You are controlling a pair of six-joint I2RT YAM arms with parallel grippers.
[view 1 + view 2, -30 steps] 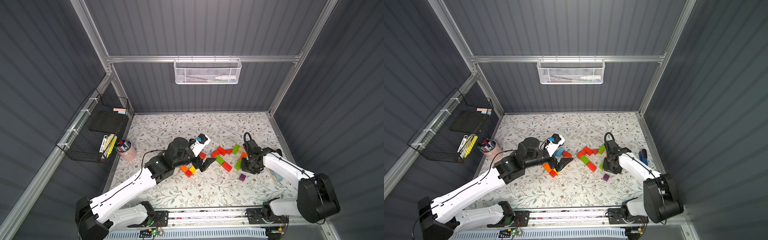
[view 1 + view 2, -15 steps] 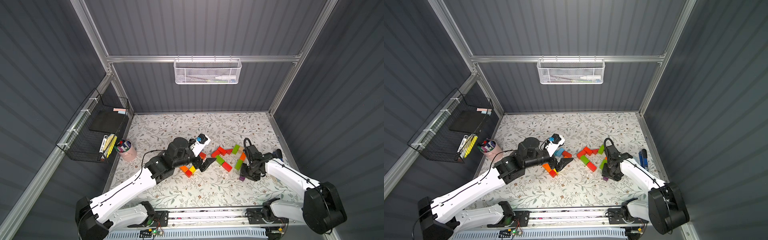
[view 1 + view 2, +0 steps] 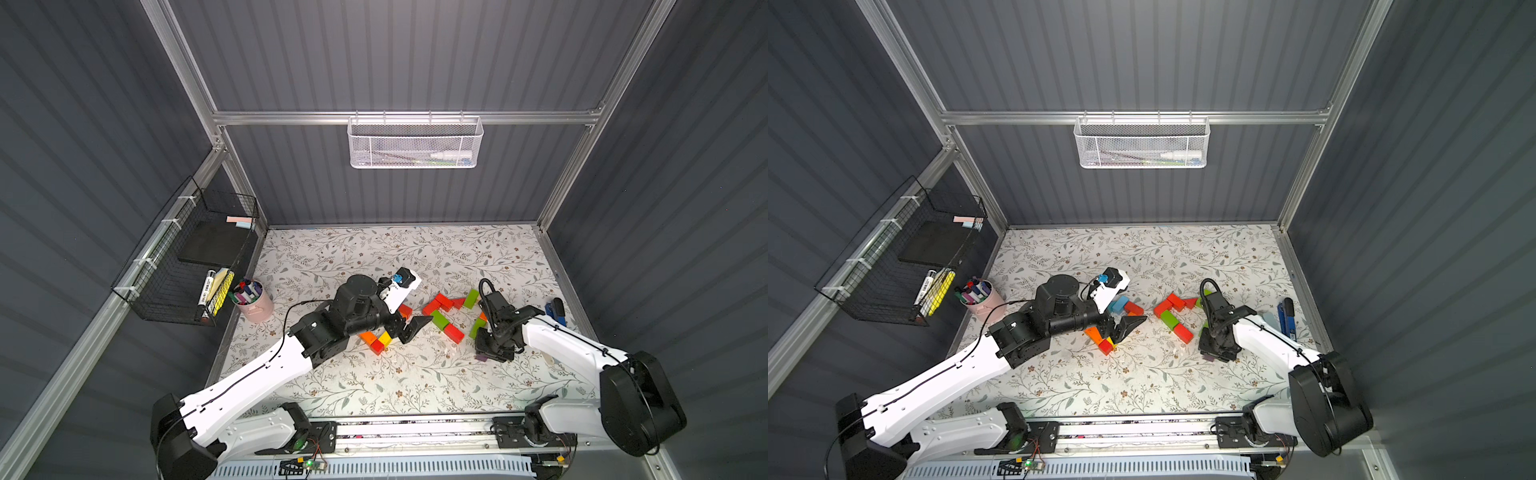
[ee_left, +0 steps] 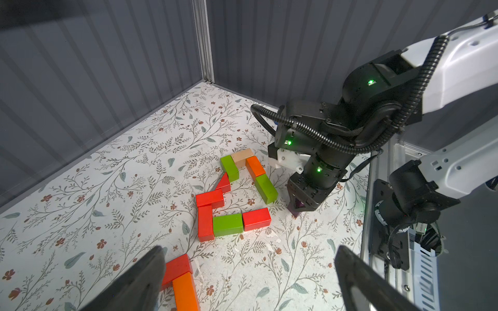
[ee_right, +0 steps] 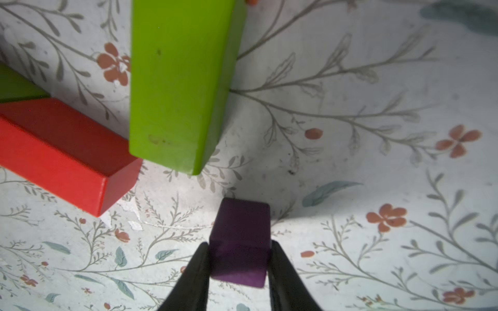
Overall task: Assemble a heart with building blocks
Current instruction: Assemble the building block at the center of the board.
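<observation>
Red, green, orange and tan building blocks (image 4: 227, 224) lie flat in a partial outline at mid-table, also visible in a top view (image 3: 446, 322). My right gripper (image 5: 238, 247) is shut on a purple cube (image 5: 239, 237) that rests on the mat just in front of a green brick (image 5: 177, 80) and beside a red brick (image 5: 67, 156). In both top views the right gripper (image 3: 490, 351) (image 3: 1214, 353) points down at that spot. My left gripper (image 4: 249, 282) stands open above a red block (image 4: 177, 268) and an orange block (image 4: 186, 292), holding nothing. The left gripper (image 3: 411, 328) also shows from above.
A pink cup of marker pens (image 3: 253, 301) stands at the left edge under a black wire basket (image 3: 187, 266). A blue stapler (image 3: 555, 309) lies by the right wall. Teal and red blocks (image 3: 1121, 305) lie behind the left wrist. A white mesh basket (image 3: 415, 141) hangs on the back wall.
My right gripper moved toward the table's front from beside the green and orange bricks, came down over the purple cube and closed on it. The left arm has not moved.
</observation>
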